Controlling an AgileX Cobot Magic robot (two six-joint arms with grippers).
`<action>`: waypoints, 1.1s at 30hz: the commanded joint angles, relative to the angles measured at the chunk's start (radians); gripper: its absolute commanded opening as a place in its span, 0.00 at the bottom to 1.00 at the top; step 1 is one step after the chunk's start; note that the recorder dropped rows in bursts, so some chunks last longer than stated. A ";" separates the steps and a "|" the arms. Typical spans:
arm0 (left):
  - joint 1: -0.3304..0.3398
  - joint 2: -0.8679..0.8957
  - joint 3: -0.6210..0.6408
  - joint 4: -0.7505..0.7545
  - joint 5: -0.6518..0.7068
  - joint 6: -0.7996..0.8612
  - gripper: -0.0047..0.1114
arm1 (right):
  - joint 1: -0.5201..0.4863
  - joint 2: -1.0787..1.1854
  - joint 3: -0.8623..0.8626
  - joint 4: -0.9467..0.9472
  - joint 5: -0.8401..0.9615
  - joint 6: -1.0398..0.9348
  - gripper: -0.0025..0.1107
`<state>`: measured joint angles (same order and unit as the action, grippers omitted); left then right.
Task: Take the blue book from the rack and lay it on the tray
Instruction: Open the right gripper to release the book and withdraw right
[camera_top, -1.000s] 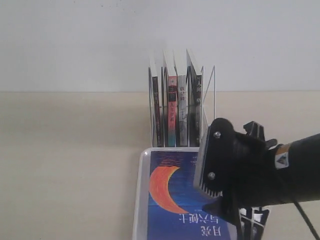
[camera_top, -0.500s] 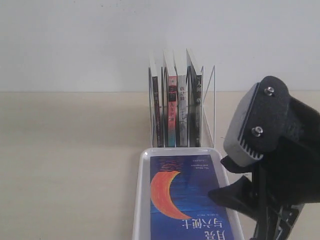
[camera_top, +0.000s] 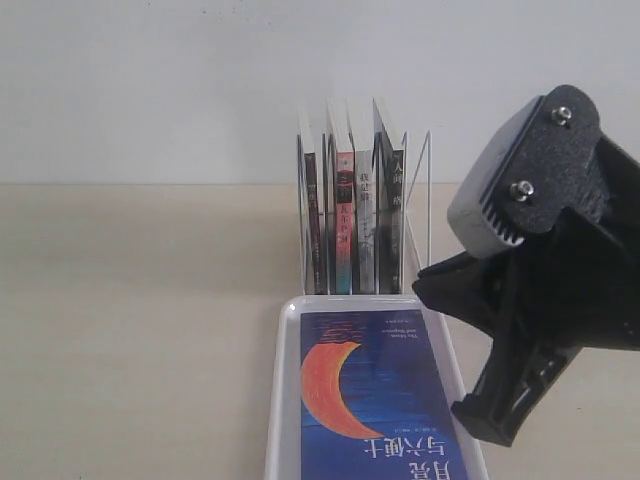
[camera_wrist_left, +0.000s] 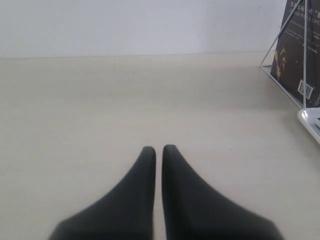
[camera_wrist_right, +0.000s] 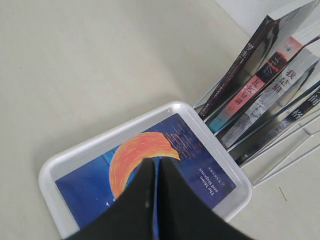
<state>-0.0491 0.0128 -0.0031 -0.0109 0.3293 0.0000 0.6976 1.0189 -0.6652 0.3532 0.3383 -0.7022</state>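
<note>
The blue book (camera_top: 372, 400) with its orange crescent lies flat, cover up, in the white tray (camera_top: 283, 400) in front of the wire rack (camera_top: 416, 200). My right gripper (camera_top: 470, 255) hangs above the tray's right side, raised off the book. In the right wrist view its jaws (camera_wrist_right: 156, 162) are shut with nothing between them, over the blue book (camera_wrist_right: 195, 150) in the tray (camera_wrist_right: 75, 152). My left gripper (camera_wrist_left: 158, 148) is shut and empty over bare table, apart from the rack (camera_wrist_left: 290, 55) and the tray corner (camera_wrist_left: 311, 120).
Several other books (camera_top: 350, 210) stand upright in the rack, among them a pink-and-teal spine (camera_wrist_right: 250, 95) and dark spines (camera_wrist_right: 300, 115). A white wall rises behind the rack. Light tabletop (camera_top: 140, 320) spreads to the left of the tray.
My right gripper has lifted almost straight up, away from the blue book, which stays flat in the tray. Nothing else has moved.
</note>
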 joint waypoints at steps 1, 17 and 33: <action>0.003 -0.004 0.003 0.001 -0.014 0.006 0.08 | 0.000 -0.009 -0.005 0.005 -0.011 0.002 0.03; 0.003 -0.004 0.003 0.001 -0.014 0.006 0.08 | 0.000 -0.012 -0.005 0.005 -0.021 0.017 0.03; 0.003 -0.004 0.003 0.001 -0.014 0.006 0.08 | -0.180 -0.358 -0.005 0.006 0.096 0.066 0.03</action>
<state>-0.0491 0.0128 -0.0031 -0.0109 0.3293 0.0000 0.5738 0.7204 -0.6652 0.3551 0.4120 -0.6561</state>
